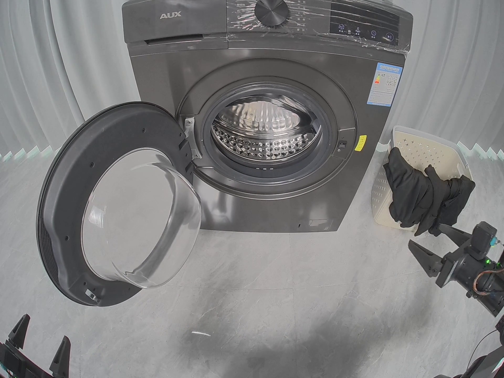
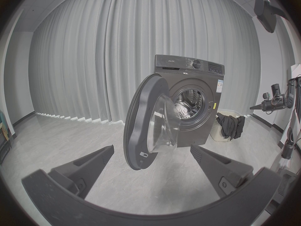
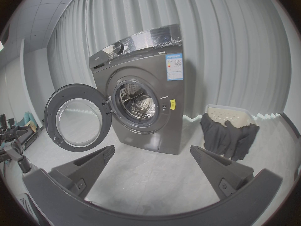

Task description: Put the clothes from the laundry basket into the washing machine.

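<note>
Judging by how things lie, the loading has not begun. The washing machine stands at the far side of the floor with its round door swung fully open to the left. The steel drum looks empty, as far as its mouth shows. The opening is therefore ready, and the whole job of moving the laundry is left to do.

The black clothes are draped over the near rim of the cream laundry basket, partly hanging down its outer wall. The basket sits on the floor just beside the machine's right side. It looks like a single dark bundle, but I cannot tell how many garments it holds.

The right gripper hangs above the floor at the right, near the clothes but apart from them. Its fingers are spread wide with nothing between them, and their tips point toward the bundle. The left gripper sits low at the near left, in front of the open door and well apart from the basket. It is likewise spread and holding nothing.

The likely first step is for the right arm to close on the draped cloth.
</note>
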Motion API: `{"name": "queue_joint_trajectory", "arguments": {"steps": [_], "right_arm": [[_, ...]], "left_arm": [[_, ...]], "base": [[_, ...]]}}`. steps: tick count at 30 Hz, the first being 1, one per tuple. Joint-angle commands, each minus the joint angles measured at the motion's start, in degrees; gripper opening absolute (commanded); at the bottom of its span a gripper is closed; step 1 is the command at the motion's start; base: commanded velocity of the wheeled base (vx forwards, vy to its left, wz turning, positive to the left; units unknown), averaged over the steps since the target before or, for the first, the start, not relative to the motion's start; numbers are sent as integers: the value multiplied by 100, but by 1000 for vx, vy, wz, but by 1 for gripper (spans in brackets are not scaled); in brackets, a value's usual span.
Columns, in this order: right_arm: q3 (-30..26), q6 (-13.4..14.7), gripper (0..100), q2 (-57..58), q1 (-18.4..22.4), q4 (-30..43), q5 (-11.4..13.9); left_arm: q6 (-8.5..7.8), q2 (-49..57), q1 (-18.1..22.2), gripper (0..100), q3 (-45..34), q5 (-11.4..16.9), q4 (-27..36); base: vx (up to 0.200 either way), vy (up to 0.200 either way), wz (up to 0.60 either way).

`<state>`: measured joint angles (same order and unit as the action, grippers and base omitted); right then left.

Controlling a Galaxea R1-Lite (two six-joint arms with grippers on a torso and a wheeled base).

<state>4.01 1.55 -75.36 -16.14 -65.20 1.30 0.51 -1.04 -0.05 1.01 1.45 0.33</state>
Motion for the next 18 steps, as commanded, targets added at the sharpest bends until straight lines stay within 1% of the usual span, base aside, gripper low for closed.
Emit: {"name": "queue_joint_trajectory", "arguments": {"steps": [1, 3, 6, 7, 9, 11, 13, 14, 15, 17, 18], "right_arm": [[-401, -41, 100, 1173, 348, 156, 19], [-401, -49, 100, 1463, 392, 394, 19], [-401, -58, 100, 2342, 533, 1325, 45], [-401, -58, 100, 2518, 551, 1527, 45], [-401, -67, 100, 3221, 568, 2292, 54], [-375, -76, 100, 3713, 568, 2784, 54], [-269, -85, 100, 4214, 568, 3338, 54], [-260, -93, 100, 4240, 568, 3373, 54], [-93, -85, 100, 4583, 568, 3769, 45], [12, -85, 100, 4776, 568, 4015, 37], [74, -85, 100, 5058, 612, 4313, 28]], "left_arm": [[2, 95, 5, 100, -92, 4, 2], [2, 95, 5, 100, -92, 4, 2], [2, 95, -4, 100, -92, 4, 2], [2, 95, -4, 100, -92, 4, 2], [2, 95, -4, 100, -92, 4, 2], [2, 95, -4, 100, -92, 4, 2], [2, 95, -4, 100, -92, 4, 2], [2, 95, -4, 100, -92, 4, 2], [2, 95, -4, 100, -92, 4, 2], [2, 95, 5, 100, -92, 4, 2], [2, 95, -4, 100, -92, 4, 2]], "base": [[0, 0, 0], [0, 0, 0], [0, 0, 0], [0, 0, 0], [0, 0, 0], [0, 0, 0], [0, 0, 0], [0, 0, 0], [0, 0, 0], [0, 0, 0], [0, 0, 0]]}}
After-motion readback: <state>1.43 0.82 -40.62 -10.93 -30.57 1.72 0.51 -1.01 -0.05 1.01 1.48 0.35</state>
